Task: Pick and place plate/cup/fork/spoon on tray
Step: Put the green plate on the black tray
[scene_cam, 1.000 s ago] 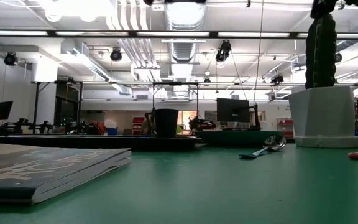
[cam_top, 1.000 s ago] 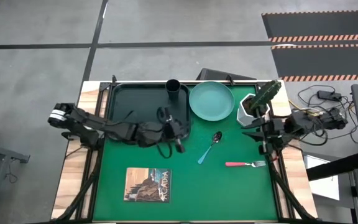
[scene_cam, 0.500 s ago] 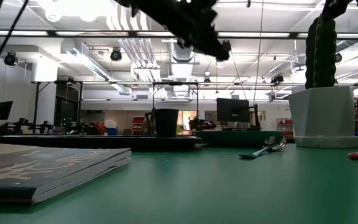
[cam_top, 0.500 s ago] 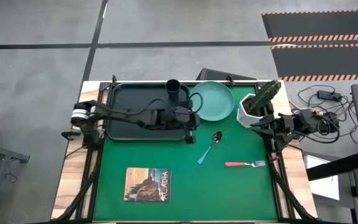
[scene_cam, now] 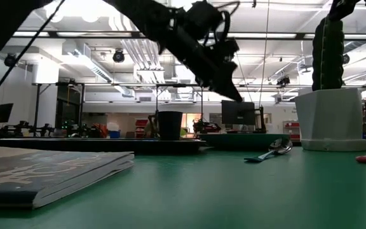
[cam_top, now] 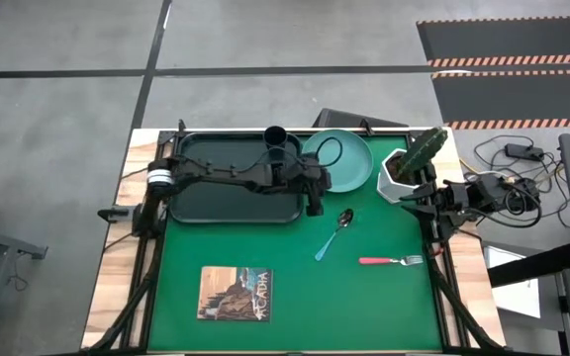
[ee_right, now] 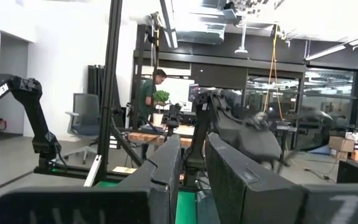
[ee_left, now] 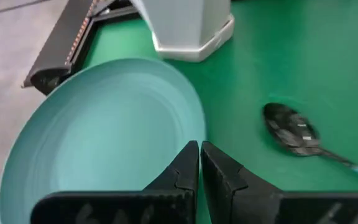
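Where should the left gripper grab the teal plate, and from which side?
Probably the raised rim of the plate on the edge nearest the spoon. The left gripper, fingers nearly shut, hangs by that edge; the plate lies flat, so one finger must hook under the rim.

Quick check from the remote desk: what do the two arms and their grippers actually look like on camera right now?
Both arms are dark, nearly black, jointed links. The left arm has a pale ring near its base and a thin black cable looping over it. The left gripper has two black, wedge-shaped fingers. The right arm carries a cable bundle, and the right gripper has flat black fingers.
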You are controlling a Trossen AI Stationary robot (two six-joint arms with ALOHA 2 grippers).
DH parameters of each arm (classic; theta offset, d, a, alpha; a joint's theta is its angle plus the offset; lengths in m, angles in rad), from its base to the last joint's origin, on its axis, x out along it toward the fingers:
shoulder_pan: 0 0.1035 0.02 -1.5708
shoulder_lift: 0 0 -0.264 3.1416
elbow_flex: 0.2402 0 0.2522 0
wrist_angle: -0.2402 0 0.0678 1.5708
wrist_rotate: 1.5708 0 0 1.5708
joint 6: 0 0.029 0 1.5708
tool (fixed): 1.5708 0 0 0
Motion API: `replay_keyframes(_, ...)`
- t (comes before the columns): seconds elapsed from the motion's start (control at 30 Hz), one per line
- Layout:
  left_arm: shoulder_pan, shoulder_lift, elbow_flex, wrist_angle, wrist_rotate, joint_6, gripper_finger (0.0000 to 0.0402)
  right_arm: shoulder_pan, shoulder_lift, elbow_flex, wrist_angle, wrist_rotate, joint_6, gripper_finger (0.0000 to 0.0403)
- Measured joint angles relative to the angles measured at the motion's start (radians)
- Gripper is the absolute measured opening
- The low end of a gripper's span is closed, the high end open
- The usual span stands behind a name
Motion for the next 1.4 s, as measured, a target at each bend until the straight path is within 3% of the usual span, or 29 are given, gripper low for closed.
replay_keyframes(0.47,0.052,0.101,0.003,0.004,0.024,0.02,0.0007,0.0,0.001,0.0,-0.018,0.0,0.002,0.0063)
replay_keyframes(0.77,0.052,0.099,-0.014,0.011,0.035,0.027,0.0108,0.0,0.001,0.0,-0.022,0.0,0.004,0.0063)
replay_keyframes(0.9,0.053,0.099,-0.017,0.012,0.036,0.032,0.0135,0.0,0.001,0.0,-0.022,0.0,0.005,0.0063)
replay_keyframes(1.4,0.063,0.143,-0.017,0.036,0.073,0.053,0.0132,0.0,0.001,0.0,-0.029,0.001,0.008,0.0063)
